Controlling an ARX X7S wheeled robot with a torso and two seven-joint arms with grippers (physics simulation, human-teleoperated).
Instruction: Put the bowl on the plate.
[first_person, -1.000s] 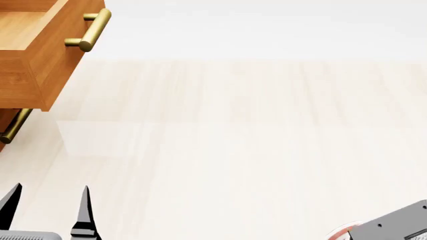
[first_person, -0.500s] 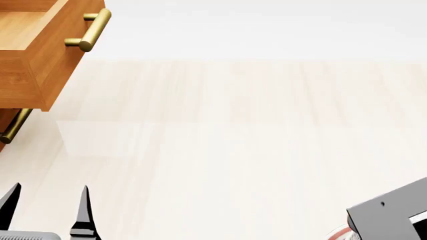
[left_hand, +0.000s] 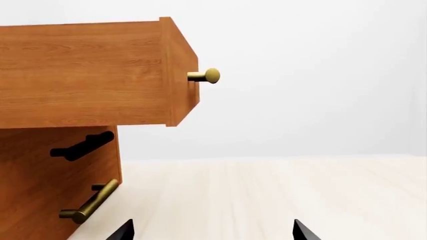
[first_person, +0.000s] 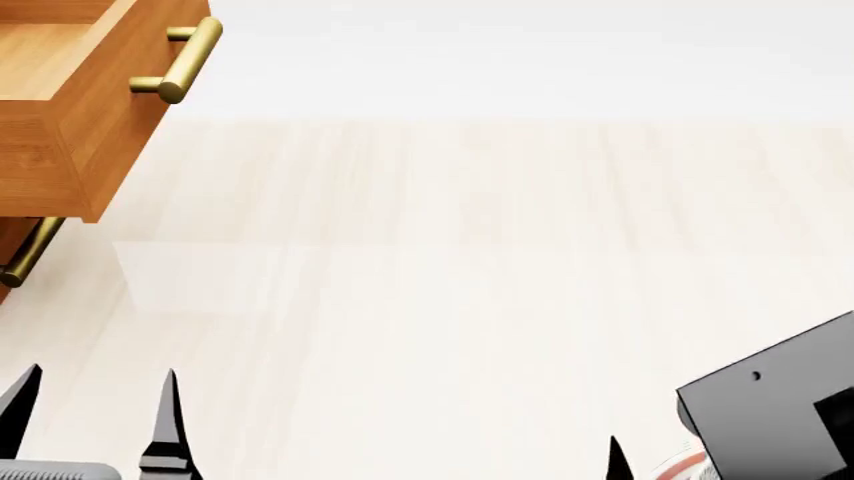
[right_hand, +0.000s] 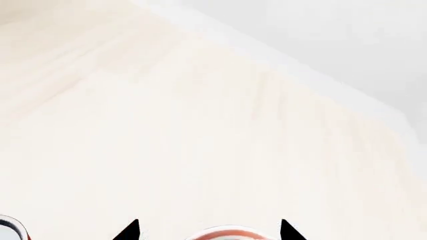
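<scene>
Only a sliver of the plate shows: a curved white rim with a red ring (right_hand: 227, 233), low between the tips of my right gripper (right_hand: 208, 231). That gripper is open and holds nothing. In the head view the same rim (first_person: 674, 463) peeks out beside the grey right wrist block (first_person: 774, 420), with one black fingertip (first_person: 614, 458) just left of it. My left gripper (first_person: 94, 425) hangs open and bare at the lower left, its tips wide apart in the left wrist view (left_hand: 212, 232). The bowl's edge just shows at the lower left of the right wrist view.
A wooden cabinet stands at the left with its top drawer (first_person: 54, 120) pulled out, its brass bar handle (first_person: 180, 60) jutting over the pale wood surface (first_person: 467, 250). A lower brass handle (first_person: 27, 250) sits beneath. A small red-edged object (right_hand: 8, 229) is cut off by the frame.
The right arm has pushed further up into the head view, and one of its black fingertips now shows. The left gripper has stayed still.
</scene>
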